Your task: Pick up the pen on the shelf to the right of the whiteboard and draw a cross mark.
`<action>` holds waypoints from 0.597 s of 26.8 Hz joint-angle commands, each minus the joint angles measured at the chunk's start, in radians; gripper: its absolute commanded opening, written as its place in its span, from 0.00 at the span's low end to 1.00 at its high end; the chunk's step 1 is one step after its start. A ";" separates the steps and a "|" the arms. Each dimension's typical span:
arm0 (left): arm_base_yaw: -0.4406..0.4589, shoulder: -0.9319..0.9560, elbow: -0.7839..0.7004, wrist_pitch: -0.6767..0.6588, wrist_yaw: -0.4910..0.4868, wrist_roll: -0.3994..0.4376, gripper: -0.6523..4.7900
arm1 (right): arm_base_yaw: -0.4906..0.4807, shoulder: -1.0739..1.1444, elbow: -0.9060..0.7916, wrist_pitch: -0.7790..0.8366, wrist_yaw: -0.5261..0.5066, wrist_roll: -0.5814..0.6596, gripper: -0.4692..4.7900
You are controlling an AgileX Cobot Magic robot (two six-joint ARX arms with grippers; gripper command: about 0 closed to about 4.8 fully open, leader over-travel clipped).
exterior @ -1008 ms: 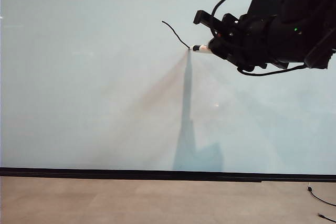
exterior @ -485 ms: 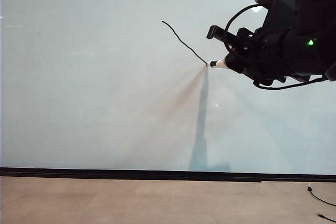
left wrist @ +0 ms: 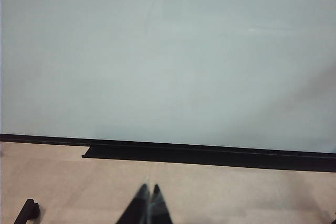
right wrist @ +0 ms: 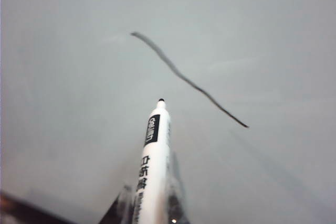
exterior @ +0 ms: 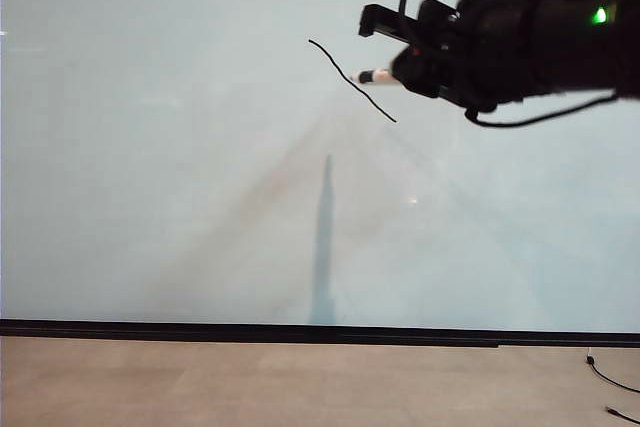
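Exterior, left wrist and right wrist views of a whiteboard-drawing task, taken just after the first stroke. The whiteboard (exterior: 150, 147) carries one wavy black line (exterior: 352, 81), running from about 10 o'clock down to 4 o'clock of its own midpoint. A second earlier the pen tip was on the board partway along this line; half a second earlier it sat at the line's lower end.

Now the pen (exterior: 377, 76) has come off the surface and moved up and back toward 10 o'clock, so that its tip appears over the middle of the stroke. In the right wrist view the pen (right wrist: 152, 166) stands clear of the line (right wrist: 186, 78), with its shadow well separated from the tip, which suggests a lifted tip rather than contact.

The right gripper (exterior: 405, 72), at 2 o'clock in the exterior view, remains clenched on the pen barrel. The left gripper (left wrist: 148, 203) hangs low before the board's dark bottom edge, its fingers pressed together and holding nothing.

By judgement, the cross mark is half done: one diagonal exists, and the arm seems to be repositioning for the second, crossing stroke.
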 commanded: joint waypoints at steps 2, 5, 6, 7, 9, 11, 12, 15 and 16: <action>0.000 0.000 0.003 0.009 0.003 0.004 0.11 | -0.004 -0.095 0.103 -0.365 -0.082 -0.249 0.07; 0.000 0.000 0.003 0.009 0.003 0.004 0.11 | -0.006 -0.105 0.189 -0.511 -0.142 -0.363 0.07; 0.000 0.000 0.003 0.009 0.003 0.004 0.11 | -0.012 -0.105 0.212 -0.546 -0.155 -0.381 0.07; 0.000 0.000 0.003 0.009 0.003 0.004 0.11 | -0.021 -0.105 0.233 -0.581 -0.163 -0.393 0.07; 0.000 0.000 0.003 0.009 0.003 0.004 0.11 | -0.030 -0.101 0.278 -0.664 -0.175 -0.406 0.07; 0.000 0.000 0.003 0.009 0.003 0.004 0.11 | -0.032 -0.097 0.318 -0.734 -0.175 -0.416 0.07; 0.000 0.000 0.003 0.009 0.003 0.004 0.11 | -0.032 -0.097 0.330 -0.752 -0.175 -0.428 0.07; 0.000 0.000 0.003 0.009 0.003 0.004 0.11 | -0.046 -0.096 0.357 -0.782 -0.180 -0.439 0.07; 0.000 0.000 0.003 0.009 0.003 0.004 0.11 | -0.047 -0.091 0.368 -0.798 -0.183 -0.440 0.07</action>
